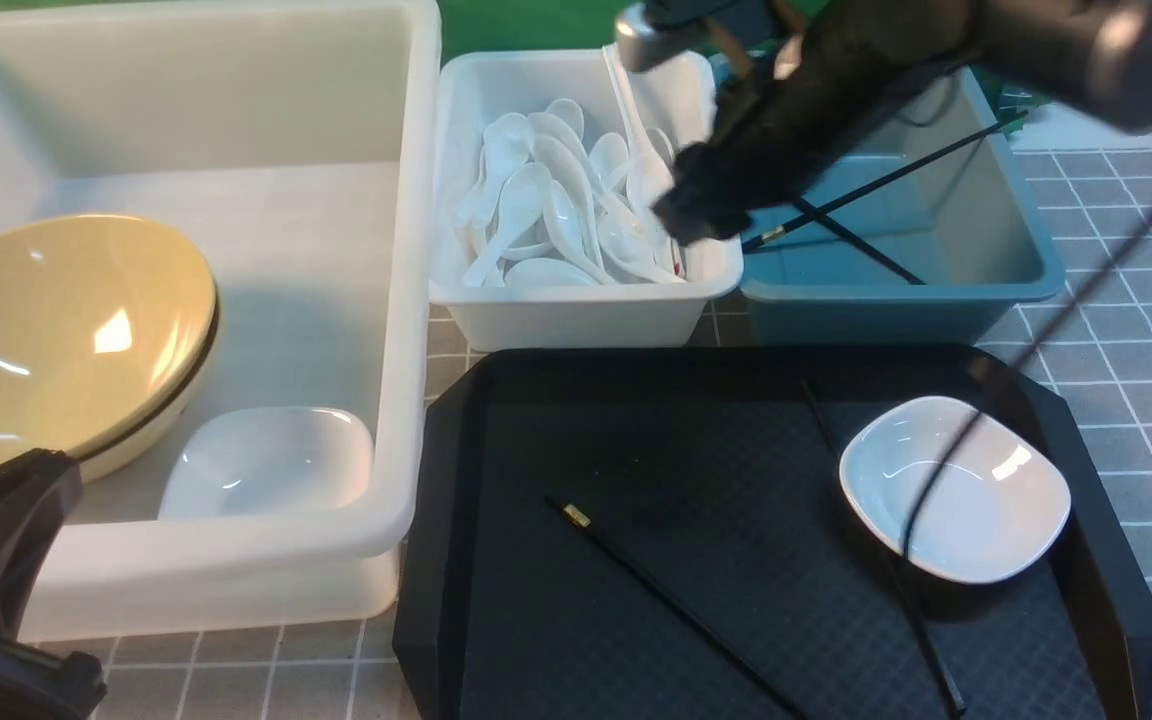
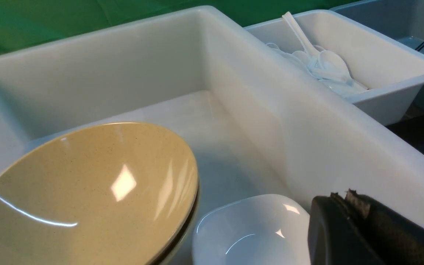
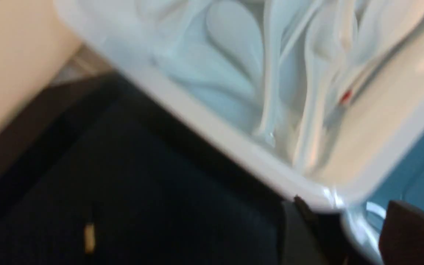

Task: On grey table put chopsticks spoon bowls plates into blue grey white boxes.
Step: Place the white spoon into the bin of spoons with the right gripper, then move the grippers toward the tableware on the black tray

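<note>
My right gripper hangs open over the front right corner of the small white box, which holds several white spoons. In the blurred right wrist view the jaws stand apart over that box's rim. Two chopsticks lie crossed in the blue-grey box. A yellow-tan bowl and a white plate sit in the large whitish box. Another plate and a chopstick lie on the black tray. My left gripper is shut and empty, near the large box's front.
The black octagonal tray lies in front of the two small boxes on the grey table. A second thin black stick runs partly under the tray's plate. A black cable from the right arm hangs across that plate.
</note>
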